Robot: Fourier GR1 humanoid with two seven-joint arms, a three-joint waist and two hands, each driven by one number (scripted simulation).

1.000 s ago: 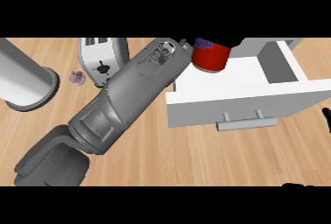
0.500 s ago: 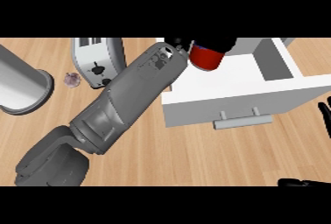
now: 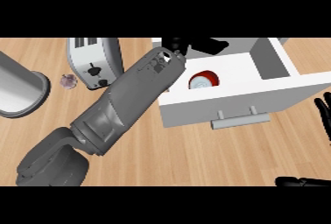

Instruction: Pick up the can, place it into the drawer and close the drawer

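Bright even light, soft shadows.

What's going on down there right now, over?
Left hand past the can, not holding it; right hand open at right edge. Can upright in open drawer. Left forearm across drawer's left wall.

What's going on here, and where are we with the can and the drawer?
The robot's left hand is over the back of the open white drawer, its grey forearm stretched across the wooden counter. The red cylindrical can stands upright inside the drawer, with no hand around it. The drawer is pulled out and not yet closed. The right hand rests open at the view's right edge.
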